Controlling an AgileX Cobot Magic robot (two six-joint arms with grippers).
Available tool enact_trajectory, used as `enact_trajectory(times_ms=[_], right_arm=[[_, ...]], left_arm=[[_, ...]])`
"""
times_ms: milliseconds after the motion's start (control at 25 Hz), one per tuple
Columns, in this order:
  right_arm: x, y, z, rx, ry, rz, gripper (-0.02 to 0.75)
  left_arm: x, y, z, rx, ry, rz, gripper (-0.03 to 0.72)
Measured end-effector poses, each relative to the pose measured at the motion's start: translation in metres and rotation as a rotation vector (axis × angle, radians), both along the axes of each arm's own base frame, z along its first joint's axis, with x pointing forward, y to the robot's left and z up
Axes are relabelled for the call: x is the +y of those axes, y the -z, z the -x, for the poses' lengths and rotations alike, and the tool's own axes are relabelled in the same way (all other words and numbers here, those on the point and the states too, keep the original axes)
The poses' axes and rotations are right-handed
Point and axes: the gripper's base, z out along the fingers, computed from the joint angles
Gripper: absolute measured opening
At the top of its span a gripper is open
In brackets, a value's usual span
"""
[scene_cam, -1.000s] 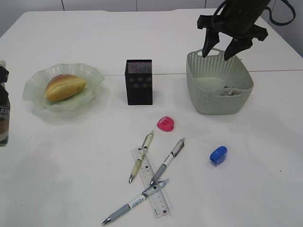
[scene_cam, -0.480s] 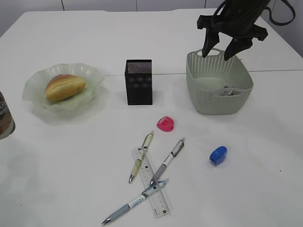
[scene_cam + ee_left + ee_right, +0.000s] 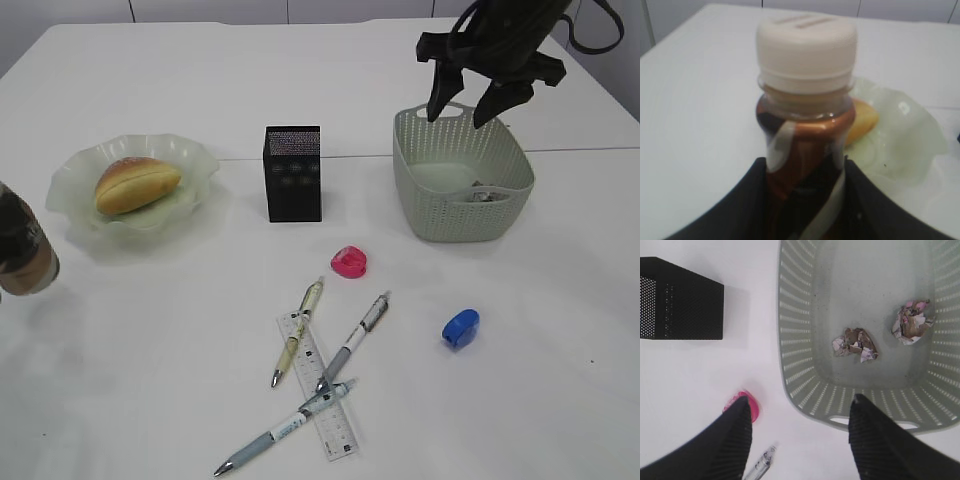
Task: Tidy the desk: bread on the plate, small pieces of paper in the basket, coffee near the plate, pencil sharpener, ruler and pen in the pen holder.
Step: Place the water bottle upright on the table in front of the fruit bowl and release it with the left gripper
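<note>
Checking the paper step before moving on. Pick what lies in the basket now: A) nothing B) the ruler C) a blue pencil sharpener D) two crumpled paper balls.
D: the right wrist view shows two crumpled paper balls on the floor of the basket.

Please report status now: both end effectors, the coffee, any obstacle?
Left end effector shut on coffee, beside plate. Right end effector open, empty, above basket. Nothing in the way.

Bread (image 3: pixel 138 184) on plate (image 3: pixel 195 160), left of pen holder (image 3: pixel 294 174).
</note>
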Motion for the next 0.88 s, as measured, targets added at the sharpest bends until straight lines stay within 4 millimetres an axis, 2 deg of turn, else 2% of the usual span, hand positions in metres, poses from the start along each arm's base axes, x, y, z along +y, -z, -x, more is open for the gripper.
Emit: enact_trajectory(times_ms=[80, 160, 360, 800, 880], right_arm=[[0.0, 0.0, 0.0, 0.0, 0.0, 0.0, 0.452], [0.0, 0.0, 0.0, -0.001, -0.003, 0.001, 0.452], [0.0, 0.0, 0.0, -0.004, -0.017, 0.006, 0.451], [0.0, 0.0, 0.0, -0.005, -0.021, 0.008, 0.452], [0.0, 0.0, 0.0, -0.005, -0.023, 0.009, 0.452]], left_arm=[[-0.003, 0.016, -0.007, 0.055, 0.027, 0.017, 0.286], [-0.007, 0.023, -0.015, 0.071, 0.062, 0.023, 0.286], [-0.011, 0.031, -0.034, 0.061, 0.094, 0.044, 0.286], [-0.015, 0.045, -0.038, 0.073, 0.142, 0.039, 0.288], [-0.016, 0.045, -0.039, 0.064, 0.151, 0.037, 0.309]])
